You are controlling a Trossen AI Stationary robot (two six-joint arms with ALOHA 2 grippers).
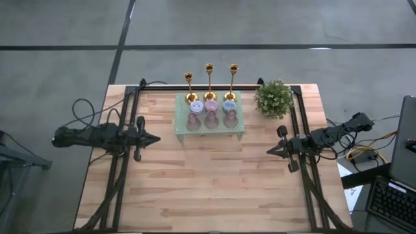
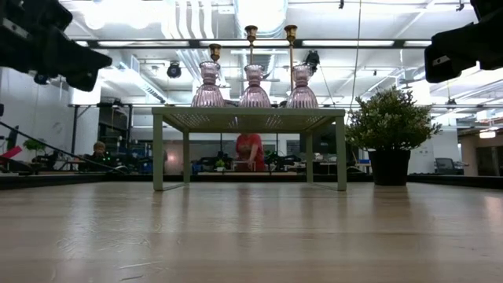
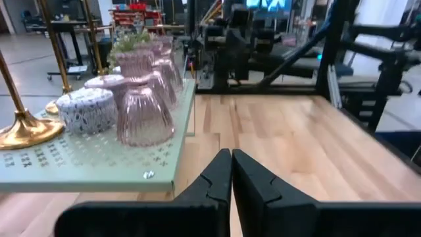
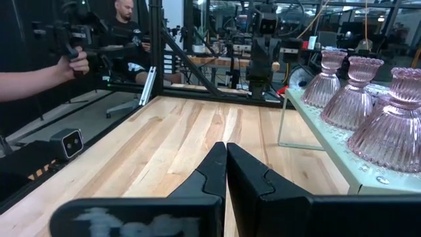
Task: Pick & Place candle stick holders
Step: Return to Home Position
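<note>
On the left side of the bench (image 1: 214,188) the left arm reaches in from the edge. The left end effector (image 1: 155,138) hangs above the wood with its two dark fingers clenched together on nothing, tips aimed at the middle. It is well apart from the pale green perforated stand (image 1: 183,130), which sits toward the rear centre of the bench. All the task's pieces are gathered on this stand. Along its back edge rise three gold candlesticks, one on the left (image 1: 189,88), one in the middle (image 1: 209,81) and one on the right (image 1: 233,81), each upright on a round base. Just in front of them sit small round holders. From above a lilac holder (image 1: 211,104) and a pale blue holder (image 1: 229,105) can be told apart. The one in the left column shows in the left wrist view as a patterned holder (image 3: 85,110). The front row holds three pink glass holders (image 1: 212,120), ribbed and upright, side by side. Just right of the stand, at the rear of the bench, is the bushy potted plant (image 1: 273,99). On the right side the right arm comes in from the edge. The right end effector (image 1: 270,151) is likewise clenched and empty, fingertips touching, pointing inward above the bench and clear of the stand.
</note>
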